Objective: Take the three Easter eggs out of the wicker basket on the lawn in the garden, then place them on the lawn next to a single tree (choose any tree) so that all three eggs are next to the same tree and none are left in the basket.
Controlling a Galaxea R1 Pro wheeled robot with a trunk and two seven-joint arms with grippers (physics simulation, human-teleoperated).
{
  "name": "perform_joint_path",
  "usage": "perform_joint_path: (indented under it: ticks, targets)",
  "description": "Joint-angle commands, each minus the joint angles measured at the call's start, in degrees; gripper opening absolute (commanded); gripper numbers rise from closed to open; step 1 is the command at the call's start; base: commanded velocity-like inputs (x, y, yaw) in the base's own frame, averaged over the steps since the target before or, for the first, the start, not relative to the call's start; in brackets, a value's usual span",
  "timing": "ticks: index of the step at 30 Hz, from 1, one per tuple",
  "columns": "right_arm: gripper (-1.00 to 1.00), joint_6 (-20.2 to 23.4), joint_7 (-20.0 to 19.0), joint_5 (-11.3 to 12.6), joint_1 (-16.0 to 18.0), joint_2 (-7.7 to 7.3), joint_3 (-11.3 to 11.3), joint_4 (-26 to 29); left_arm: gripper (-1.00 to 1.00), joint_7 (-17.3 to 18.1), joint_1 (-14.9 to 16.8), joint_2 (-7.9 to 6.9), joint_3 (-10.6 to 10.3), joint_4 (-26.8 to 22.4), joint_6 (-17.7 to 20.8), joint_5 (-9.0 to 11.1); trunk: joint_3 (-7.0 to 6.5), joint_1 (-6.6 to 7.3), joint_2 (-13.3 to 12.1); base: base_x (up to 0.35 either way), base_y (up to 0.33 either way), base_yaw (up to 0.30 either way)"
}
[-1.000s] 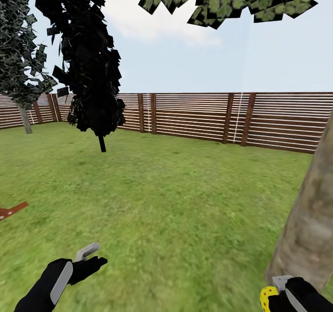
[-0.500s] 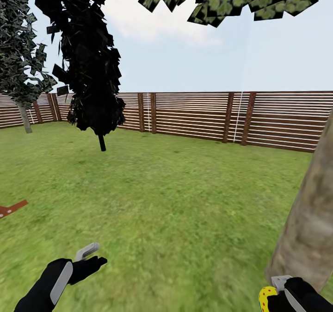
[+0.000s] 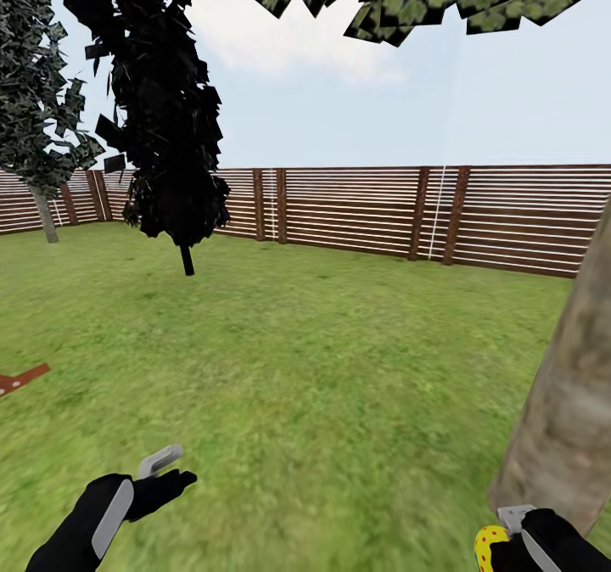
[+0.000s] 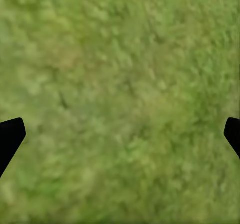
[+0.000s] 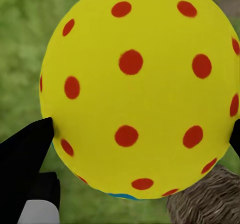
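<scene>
1. Wide mottled green lawn (image 3: 322, 360) under both sets of fingers, running out ahead of them to a brown slatted fence (image 3: 509, 220).
2. Thick pale grey-brown tree (image 3: 570, 402) trunk just beyond the right fingers, rising at a lean past the frame's edge; blocky light-green leaves overhead.
3. Thin-trunked black-leaved tree (image 3: 165, 105) far ahead of the left fingers, well apart from them, with a grey-leaved tree (image 3: 38, 105) further off by the fence.
4. Left gripper (image 3: 172, 465) low over bare grass — fingers (image 4: 10, 136) spread wide, nothing between them, one grey tip and one black tip apart in the head view.
5. Right gripper (image 3: 502, 531) low beside the trunk's foot, clamped on an Easter egg (image 5: 137, 89).
6. Egg — bright yellow with red dots, a sliver of blue-green at one end — squeezed between the black fingers (image 5: 22, 159), bark close behind it.
7. Small reddish-brown strip (image 3: 21, 379) on the grass, well off to the outer side of the left fingers; cannot tell what it is.
</scene>
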State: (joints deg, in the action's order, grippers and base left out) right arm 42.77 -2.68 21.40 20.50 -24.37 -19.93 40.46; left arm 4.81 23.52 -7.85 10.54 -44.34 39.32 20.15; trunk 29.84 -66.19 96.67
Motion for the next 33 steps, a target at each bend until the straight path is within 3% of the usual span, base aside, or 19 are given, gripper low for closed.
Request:
perform_joint_path:
  ticks: [1, 33]
  targets:
    - [-1.0, 0.21, -0.31, -0.31, 0.06, -0.06, -0.2, 0.08, 1.0, 0.29, 0.04, 0.03, 0.19, -0.05, 0.34, -0.14, 0.25, -0.22, 0.45, 0.0, 0.0, 0.0]
    - [-1.0, 0.15, -0.31, -0.39, 0.07, -0.06, -0.2, 0.06, 1.0, 0.29, 0.04, 0.11, 0.1, 0.02, 0.32, -0.28, 5.99, -7.25, 13.29, 0.0, 0.0, 0.0]
